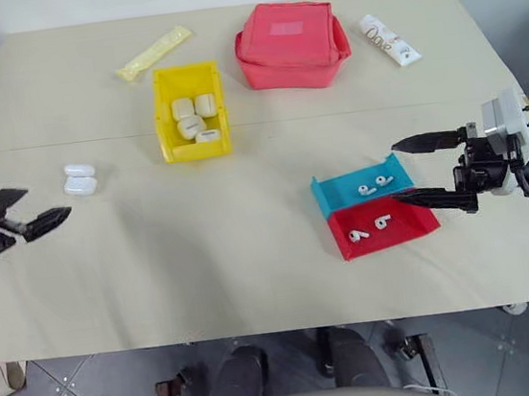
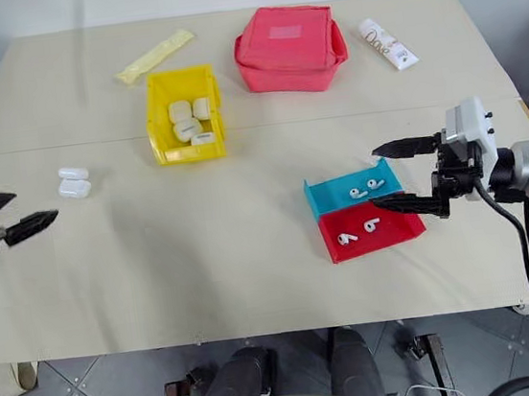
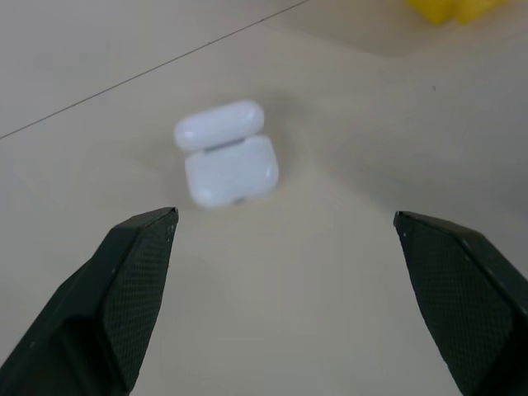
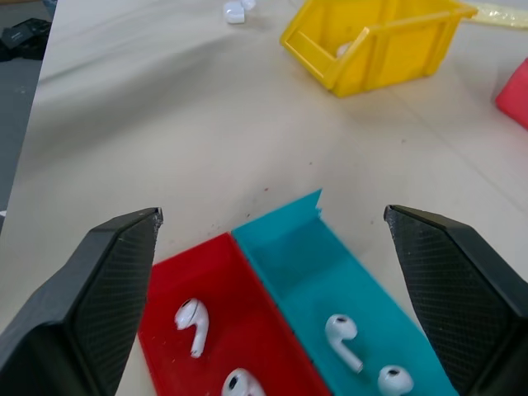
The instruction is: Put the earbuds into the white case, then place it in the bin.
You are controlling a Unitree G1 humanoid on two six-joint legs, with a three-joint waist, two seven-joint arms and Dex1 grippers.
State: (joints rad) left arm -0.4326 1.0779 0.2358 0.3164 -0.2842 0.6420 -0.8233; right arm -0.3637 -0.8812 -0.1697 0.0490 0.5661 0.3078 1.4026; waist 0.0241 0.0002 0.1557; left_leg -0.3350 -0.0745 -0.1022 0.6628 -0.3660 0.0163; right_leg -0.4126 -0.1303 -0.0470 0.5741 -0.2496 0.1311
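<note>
The left gripper [image 3: 285, 227] has its two black fingers spread wide with nothing between them; the white case [image 3: 227, 157] lies on the table just past the tips, its lid flipped open; the left wrist view shows the hinge and the open lid close up, while from the head the case [image 1: 80, 179] is just a small white thing near the table's left side, a little ahead of the left gripper [image 1: 29, 209]; bare table lies all around the case

The right gripper [image 4: 272, 216] is spread wide too and holds nothing; its fingers hang over the right end of the two trays; the right wrist view shows the earbuds [image 4: 191, 323] well: two in the red tray [image 4: 247, 309] and two in the teal tray [image 4: 313, 256], each lying loose, not touching the fingers; from the head they are tiny white dots; the two trays sit side by side, touching, right of the table's middle

The bin [image 1: 190, 110] stands far back in the middle of the table, well apart from both grippers; the head views look down into it and show four white cases [image 1: 191, 118] inside; a pink-red pouch [image 1: 290, 44] sits to its right, a yellow packet [image 1: 154, 53] behind it, and a white tube [image 1: 390, 40] by the far right corner; the wide middle of the table [image 1: 204, 254] between the arms is open
</note>
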